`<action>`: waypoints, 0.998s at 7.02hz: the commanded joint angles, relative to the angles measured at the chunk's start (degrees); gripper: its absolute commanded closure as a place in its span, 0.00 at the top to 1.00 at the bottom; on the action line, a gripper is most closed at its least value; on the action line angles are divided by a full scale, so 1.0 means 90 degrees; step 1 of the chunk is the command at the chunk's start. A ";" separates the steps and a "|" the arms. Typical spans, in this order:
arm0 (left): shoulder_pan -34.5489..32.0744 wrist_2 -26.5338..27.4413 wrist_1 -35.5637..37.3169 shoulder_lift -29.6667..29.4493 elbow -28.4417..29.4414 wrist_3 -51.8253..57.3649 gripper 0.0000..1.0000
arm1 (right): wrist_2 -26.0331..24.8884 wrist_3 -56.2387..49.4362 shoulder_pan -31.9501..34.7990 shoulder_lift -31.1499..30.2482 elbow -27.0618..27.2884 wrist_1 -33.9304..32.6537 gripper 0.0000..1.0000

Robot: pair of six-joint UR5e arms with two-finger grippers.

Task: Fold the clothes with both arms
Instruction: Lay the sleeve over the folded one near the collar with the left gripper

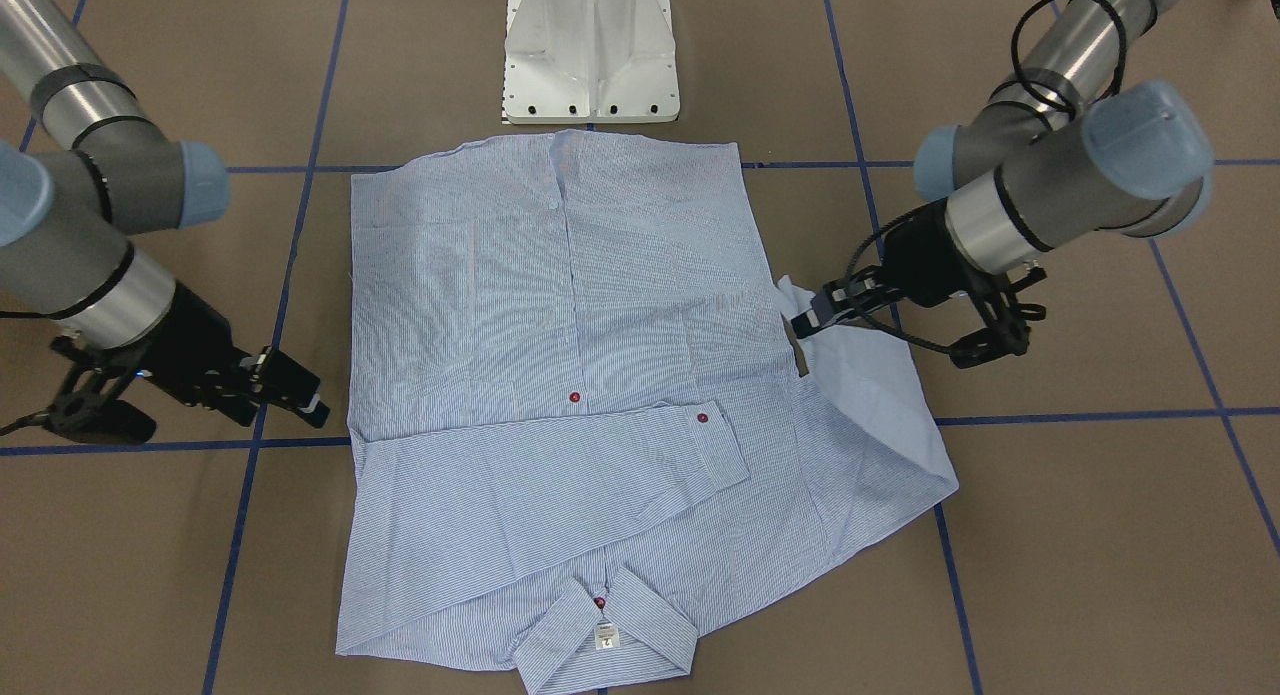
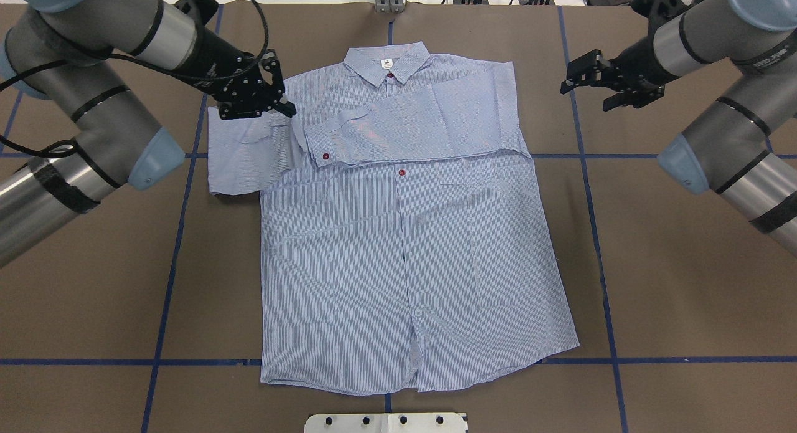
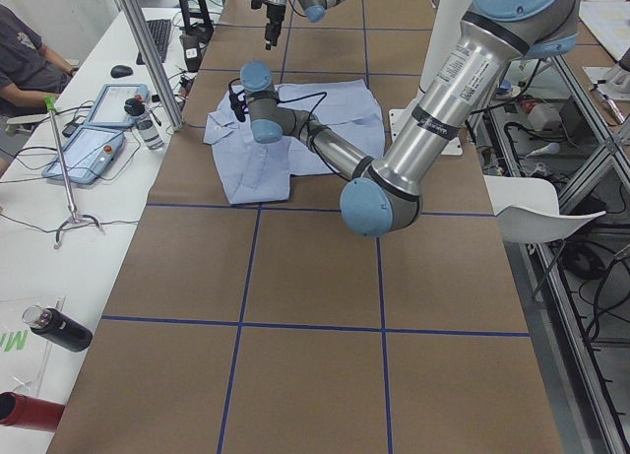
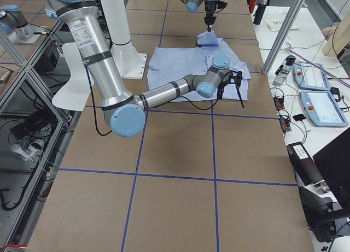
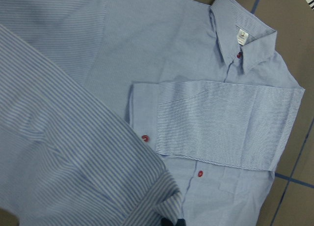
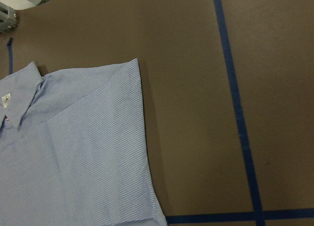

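I have the light blue, finely white-striped long-sleeved button shirt [image 2: 411, 258] lying front-up on the brown paper-covered table [image 2: 685, 265], which is crossed by blue tape lines [image 2: 685, 361]; the hem points toward the white pedestal base [image 1: 590, 55]. The left gripper [image 2: 281, 109], at the end of the silver tubular left arm [image 2: 106, 109], has its jaws closed on the shirt's loose sleeve [image 2: 240, 152]; in the right-end view the cloth rises in a small peak up to them. From those jaws the rest of that sleeve drops back toward the robot and spreads on the table, outboard of the shirt's body; my left wrist camera shows a band of it filling the near foreground. Inboard of the left jaws lies the other sleeve [image 2: 423, 124], folded flat across the chest, its cuff with a red button [image 2: 325, 156] just beside them. A second red button [image 2: 401, 172] sits on the placket, just past that cuff and nearer the robot. The collar [image 2: 411, 59] with its white neck label [image 2: 386, 63] sits between the two pairs of jaws, slightly farther from the robot than either. The right gripper [image 2: 579, 75], on the right arm [image 2: 716, 128], appears to have its jaws apart with nothing in them; they hang over bare table, outboard of the shirt's folded shoulder edge and clear of the cloth; the main body of the shirt lies inboard of them and nearer the robot.
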 commanded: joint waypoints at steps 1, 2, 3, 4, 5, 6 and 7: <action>0.0397 0.0569 0.0128 -0.1105 0.0846 -0.0449 0.00 | 0.0167 -0.0293 0.0293 -0.0267 -0.0008 0.0002 0.99; 0.0543 0.0813 0.0128 -0.1274 0.1005 -0.0489 0.00 | 0.0167 -0.0293 0.0303 -0.0316 -0.0008 0.0011 0.99; 0.0651 0.1066 0.0118 -0.1556 0.1326 -0.0509 0.00 | 0.0167 -0.0351 0.0332 -0.0345 -0.0008 0.0011 0.99; 0.0739 0.1224 0.0108 -0.2023 0.1813 -0.0615 0.00 | 0.0167 -0.0371 0.0352 -0.0394 0.0011 0.0021 0.99; 0.0876 0.1419 0.0098 -0.2163 0.1943 -0.0626 0.00 | 0.0167 -0.0371 0.0352 -0.0404 0.0021 0.0021 0.99; 0.0983 0.1624 0.0069 -0.2203 0.1954 -0.0636 0.00 | 0.0167 -0.0381 0.0362 -0.0414 0.0012 0.0021 0.99; 0.1071 0.1722 0.0059 -0.2242 0.1974 -0.0636 0.00 | 0.0167 -0.0381 0.0372 -0.0433 0.0011 0.0021 0.99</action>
